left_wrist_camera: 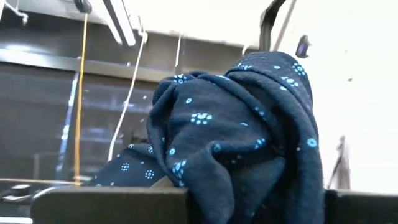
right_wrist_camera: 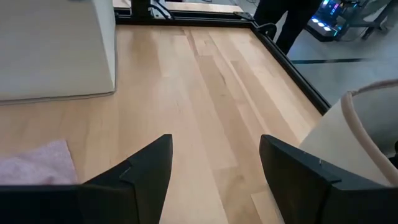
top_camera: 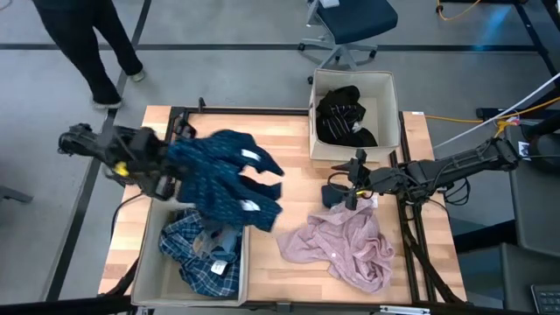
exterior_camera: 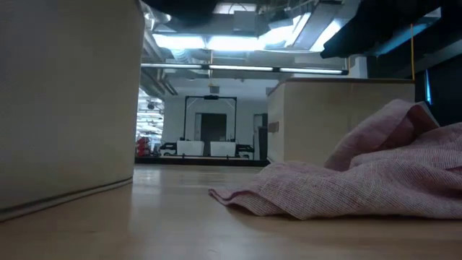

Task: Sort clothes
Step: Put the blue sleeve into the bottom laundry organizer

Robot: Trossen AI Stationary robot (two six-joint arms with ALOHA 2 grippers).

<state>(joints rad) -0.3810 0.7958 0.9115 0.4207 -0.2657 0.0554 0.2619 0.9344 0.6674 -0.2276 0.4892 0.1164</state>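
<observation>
My left gripper [top_camera: 171, 175] is shut on the navy white-dotted garment [top_camera: 232, 179], held above the table's left side and over the near left beige box [top_camera: 144, 271]. That box holds the blue plaid shirt [top_camera: 197, 254]. In the left wrist view the navy garment [left_wrist_camera: 249, 137] fills the middle of the picture. My right gripper [top_camera: 350, 182] is open and empty over the table's middle, just beyond the pale pink garment [top_camera: 346, 245], which lies crumpled on the table. A small navy piece [top_camera: 332, 194] lies beside the gripper. Dark clothes [top_camera: 346, 118] lie in the far box [top_camera: 385, 83]. My left gripper holds the navy dotted garment by a bunched part [left_wrist_camera: 205, 186] with several folds. The cloth itself covers the fingers, so the place of contact is hidden. The garment is lifted clear of the table and spreads toward the table's right, its lower part [top_camera: 254, 214] hanging over the near left box.
The far beige box also shows in the right wrist view [right_wrist_camera: 56, 50] and the low view [exterior_camera: 339, 119]. Bare wood [right_wrist_camera: 205, 93] lies in front of the right gripper. A person's legs [top_camera: 96, 44] stand beyond the table's far left corner. An office chair [top_camera: 350, 26] stands behind the table.
</observation>
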